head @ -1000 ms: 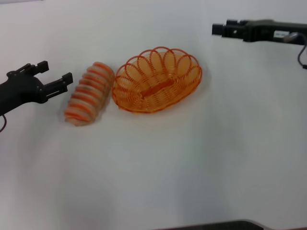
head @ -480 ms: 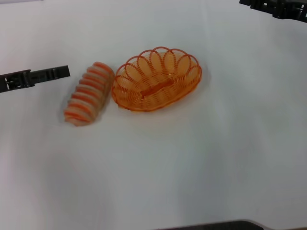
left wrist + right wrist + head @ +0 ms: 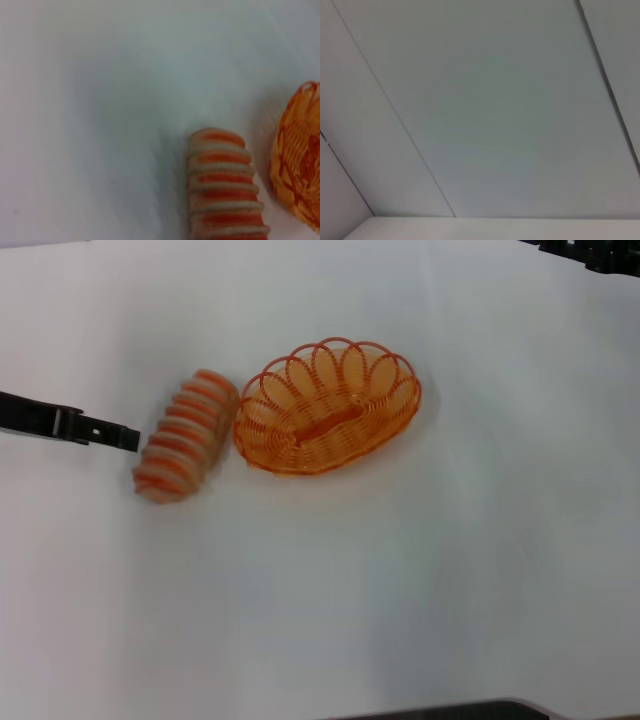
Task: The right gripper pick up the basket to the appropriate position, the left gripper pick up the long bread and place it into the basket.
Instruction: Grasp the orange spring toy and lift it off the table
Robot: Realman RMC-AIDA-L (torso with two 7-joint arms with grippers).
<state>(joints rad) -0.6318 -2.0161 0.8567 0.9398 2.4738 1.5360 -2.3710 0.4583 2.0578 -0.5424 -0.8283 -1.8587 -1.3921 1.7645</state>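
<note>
Ridged cylindrical long bread beside looped-wire oval basket; left hand state unclear.

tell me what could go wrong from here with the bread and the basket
The left gripper sits right at the side of the long bread, so a sideways approach could roll the loaf instead of gripping it. The loaf almost touches the basket, so a nudge might shove the light basket. The right gripper is far off at the table's far edge.
</note>
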